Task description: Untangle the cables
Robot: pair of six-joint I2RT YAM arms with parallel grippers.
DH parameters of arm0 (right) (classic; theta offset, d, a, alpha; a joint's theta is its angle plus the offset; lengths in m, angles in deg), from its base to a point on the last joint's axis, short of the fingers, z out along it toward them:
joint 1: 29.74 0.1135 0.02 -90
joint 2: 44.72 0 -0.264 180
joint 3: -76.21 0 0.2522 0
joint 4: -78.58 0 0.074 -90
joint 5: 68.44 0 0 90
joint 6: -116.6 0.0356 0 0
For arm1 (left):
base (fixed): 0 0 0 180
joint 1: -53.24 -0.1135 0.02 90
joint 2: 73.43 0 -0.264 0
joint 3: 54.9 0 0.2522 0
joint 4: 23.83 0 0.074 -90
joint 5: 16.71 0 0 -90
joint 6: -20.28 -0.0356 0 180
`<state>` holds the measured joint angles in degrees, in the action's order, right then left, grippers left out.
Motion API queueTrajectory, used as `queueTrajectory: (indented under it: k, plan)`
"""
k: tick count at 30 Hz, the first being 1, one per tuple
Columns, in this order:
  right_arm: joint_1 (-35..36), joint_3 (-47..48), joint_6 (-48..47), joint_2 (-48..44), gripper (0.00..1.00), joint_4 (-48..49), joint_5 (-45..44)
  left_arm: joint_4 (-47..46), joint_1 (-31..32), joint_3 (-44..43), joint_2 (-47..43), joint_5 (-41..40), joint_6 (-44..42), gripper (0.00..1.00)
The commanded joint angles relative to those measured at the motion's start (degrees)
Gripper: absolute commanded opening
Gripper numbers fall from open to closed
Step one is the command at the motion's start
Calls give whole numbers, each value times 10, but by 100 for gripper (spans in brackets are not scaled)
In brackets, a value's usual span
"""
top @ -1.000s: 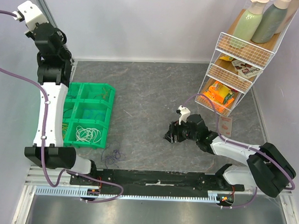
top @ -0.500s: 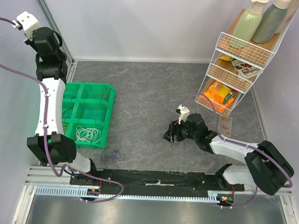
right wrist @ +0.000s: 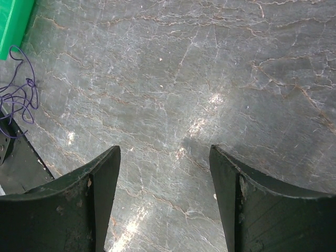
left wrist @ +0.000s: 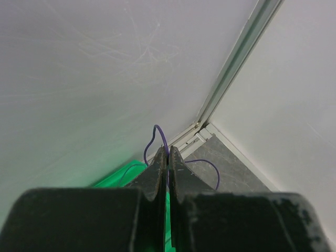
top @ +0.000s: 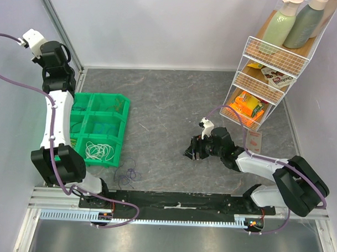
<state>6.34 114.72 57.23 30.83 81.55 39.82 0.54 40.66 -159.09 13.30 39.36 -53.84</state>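
A tangle of thin purple cables [top: 126, 173] lies on the grey table near the front edge, just off the green bin's corner; the right wrist view shows it at far left [right wrist: 18, 97]. My left gripper [top: 59, 51] is raised high at the back left corner, above the bin. Its jaws [left wrist: 168, 152] are shut on one purple cable [left wrist: 159, 135], which loops out past the fingertips. My right gripper [top: 191, 151] hovers low over bare table at centre right, open with nothing between its fingers [right wrist: 164, 149].
A green compartment bin [top: 123, 100] stands at the left, with white wires [top: 98, 151] in a near compartment and thin wires in others. A white wire rack [top: 264, 68] with bottles and packets stands at the back right. A flat packet [top: 252, 141] lies beside it.
The left arm has come down, and its wrist has shifted lower in the top view, still shut on the purple cable. The right arm has not moved.
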Motion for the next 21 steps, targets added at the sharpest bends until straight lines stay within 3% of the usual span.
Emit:
queueTrajectory:
  k: [1,7,15,21]
  plan:
    - [-5,0,3,4,76,27,11,-20,-5,14,-4,6,38,2]
    - [-7,-1,4,7,76,28,12,3,-9,53,6,-3,87,2]
    - [-8,0,6,14,76,32,17,120,-39,119,26,15,282,2]
    - [-10,2,6,20,76,33,20,151,-44,169,39,21,354,2]
